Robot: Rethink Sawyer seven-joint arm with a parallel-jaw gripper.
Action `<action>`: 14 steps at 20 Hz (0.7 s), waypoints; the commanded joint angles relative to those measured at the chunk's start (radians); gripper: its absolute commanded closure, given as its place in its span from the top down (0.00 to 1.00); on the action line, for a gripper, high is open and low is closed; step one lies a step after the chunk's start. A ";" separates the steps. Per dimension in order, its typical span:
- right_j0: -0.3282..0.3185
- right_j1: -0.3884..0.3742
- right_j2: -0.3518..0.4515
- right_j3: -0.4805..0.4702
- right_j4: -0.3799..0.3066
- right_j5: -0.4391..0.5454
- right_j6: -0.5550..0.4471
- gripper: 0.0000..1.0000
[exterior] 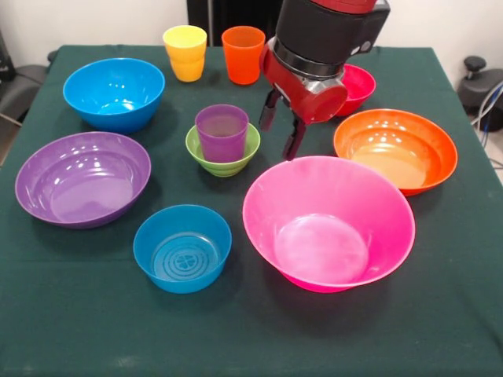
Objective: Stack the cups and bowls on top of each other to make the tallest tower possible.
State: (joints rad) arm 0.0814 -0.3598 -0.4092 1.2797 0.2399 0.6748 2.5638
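A translucent purple cup (222, 132) stands upright inside the small green bowl (223, 158) at mid-table, forming a low tower. My gripper (281, 133) hangs just right of it, open, with nothing between its two dark fingers. The small red bowl (358, 86) sits behind the gripper, partly hidden by the arm. At the back stand the yellow cup (185, 52) and the orange cup (243, 53), side by side. A large pink bowl (328, 222) lies below the gripper.
A mid-sized blue bowl (114, 93) sits at back left and a purple bowl (82, 177) at left. The orange bowl (395, 148) lies at right, a small blue bowl (182, 247) at the front. The dark green tablecloth (78, 314) covers the table.
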 commanded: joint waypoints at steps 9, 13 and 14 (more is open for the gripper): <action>-0.001 -0.016 0.107 0.107 -0.019 -0.043 0.050 1.00; 0.023 -0.029 0.094 0.151 0.036 -0.037 0.153 1.00; 0.030 -0.027 0.084 0.153 0.044 -0.036 0.179 1.00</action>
State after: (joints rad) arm 0.0893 -0.3835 -0.4145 1.3503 0.2554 0.6748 2.5640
